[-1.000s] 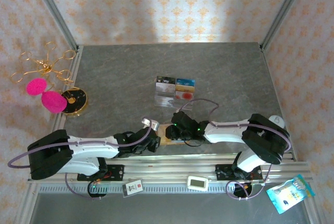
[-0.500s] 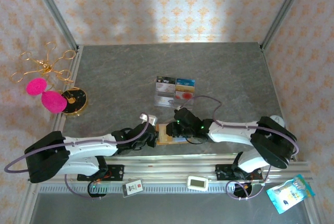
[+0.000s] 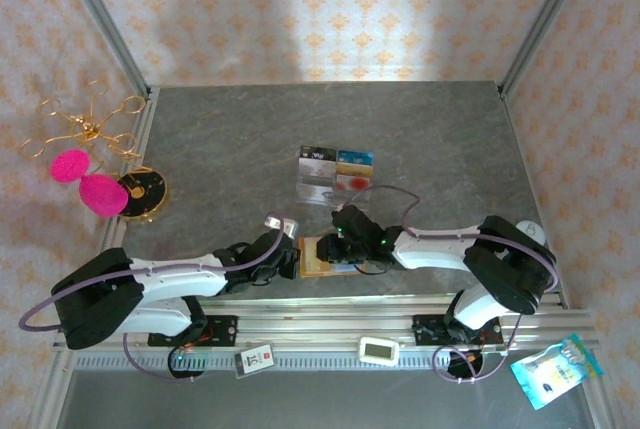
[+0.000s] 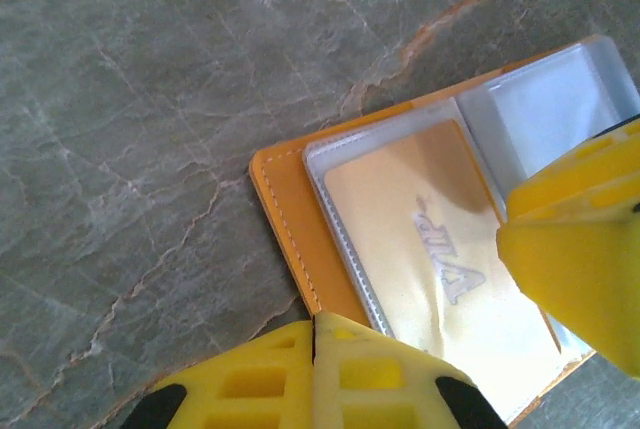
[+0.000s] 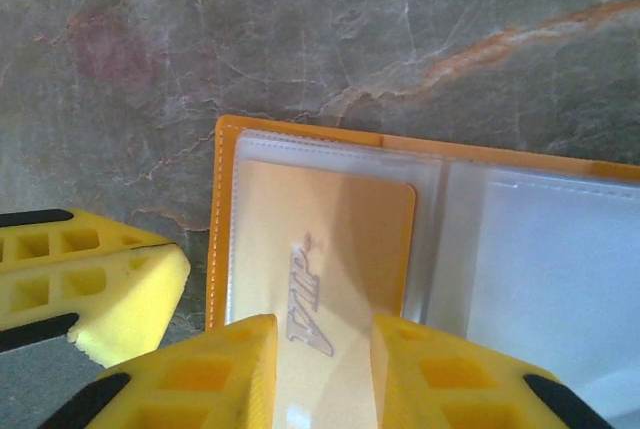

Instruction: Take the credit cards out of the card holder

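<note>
The orange card holder (image 3: 318, 255) lies open on the table near the front edge, clear sleeves facing up. A gold credit card (image 4: 420, 249) marked VIP sits in its left sleeve (image 5: 320, 239); the right sleeve looks pale and empty. My left gripper (image 4: 317, 321) is shut, its joined tips on the holder's orange border (image 4: 290, 219) at the left side (image 3: 290, 252). My right gripper (image 5: 322, 334) is open and hangs right over the gold card, one finger on each side of the VIP lettering (image 3: 340, 247). The holder's orange edge (image 5: 221, 209) lies between the two grippers.
A clear tray (image 3: 335, 175) holding several cards stands behind the holder, mid-table. A gold disc (image 3: 141, 192), pink pieces (image 3: 85, 181) and a gold wire stand (image 3: 88, 125) are at the far left. A white device (image 3: 380, 350) and a blue packet (image 3: 553, 370) lie beyond the front rail.
My left gripper has closed its jaws and settled on the holder's left edge. The right gripper has shifted a little over the gold card.
</note>
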You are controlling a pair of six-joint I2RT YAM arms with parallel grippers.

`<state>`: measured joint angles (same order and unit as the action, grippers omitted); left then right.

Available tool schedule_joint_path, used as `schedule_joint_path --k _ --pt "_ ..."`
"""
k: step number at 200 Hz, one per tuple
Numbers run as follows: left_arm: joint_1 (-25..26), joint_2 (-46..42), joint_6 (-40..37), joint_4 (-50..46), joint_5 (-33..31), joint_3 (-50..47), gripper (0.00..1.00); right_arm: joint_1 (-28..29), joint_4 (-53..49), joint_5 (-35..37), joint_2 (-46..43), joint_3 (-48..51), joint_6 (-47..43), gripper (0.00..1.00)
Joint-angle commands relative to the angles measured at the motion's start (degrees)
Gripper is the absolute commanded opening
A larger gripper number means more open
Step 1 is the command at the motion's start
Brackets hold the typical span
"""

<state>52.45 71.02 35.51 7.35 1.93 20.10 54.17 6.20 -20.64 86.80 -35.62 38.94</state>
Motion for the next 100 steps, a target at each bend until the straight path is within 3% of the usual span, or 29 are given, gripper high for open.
schedule_joint_path --k 1,100 --pt "-0.2 0.7 -0.3 2.9 1.5 -0.5 0.06 -0.3 0.5 0.7 -0.1 -0.2 -0.4 0.3" --pt "-0.2 1.9 0.0 4.0 2.5 -0.6 0.06 -0.3 -0.8 1.3 -0.1 0.2 -0.4 0.3"
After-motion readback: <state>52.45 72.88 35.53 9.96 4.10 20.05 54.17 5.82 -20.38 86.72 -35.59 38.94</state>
